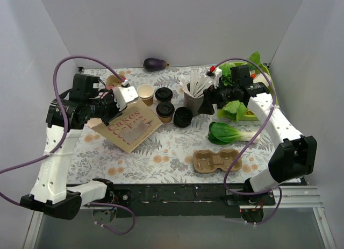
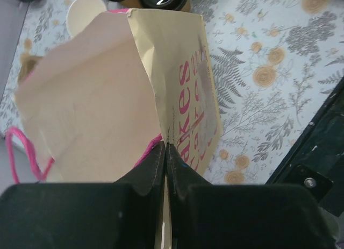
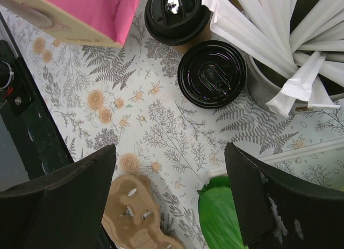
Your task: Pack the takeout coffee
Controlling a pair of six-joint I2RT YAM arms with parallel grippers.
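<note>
Two kraft-brown takeout coffee cups with black lids (image 1: 163, 94) (image 1: 165, 112) stand mid-table. A stack of black lids (image 1: 183, 117) sits right of them. From the right wrist two of the lids (image 3: 177, 15) (image 3: 212, 74) show. A tan paper bag (image 1: 129, 128) with red lettering lies tilted to their left. My left gripper (image 1: 119, 105) is shut on the bag's upper edge (image 2: 166, 136), holding its mouth (image 2: 97, 98) open. My right gripper (image 1: 208, 100) hovers open and empty just right of the lids, its fingers (image 3: 64, 200) wide apart above the cloth.
An open unlidded cup (image 1: 145, 93) stands beside the bag. A dark grey cup of white sticks (image 1: 194, 101) is close under my right gripper. A pulp cup carrier (image 1: 216, 160), bok choy (image 1: 228, 133), greens (image 1: 236, 109) and an eggplant (image 1: 155, 64) lie around.
</note>
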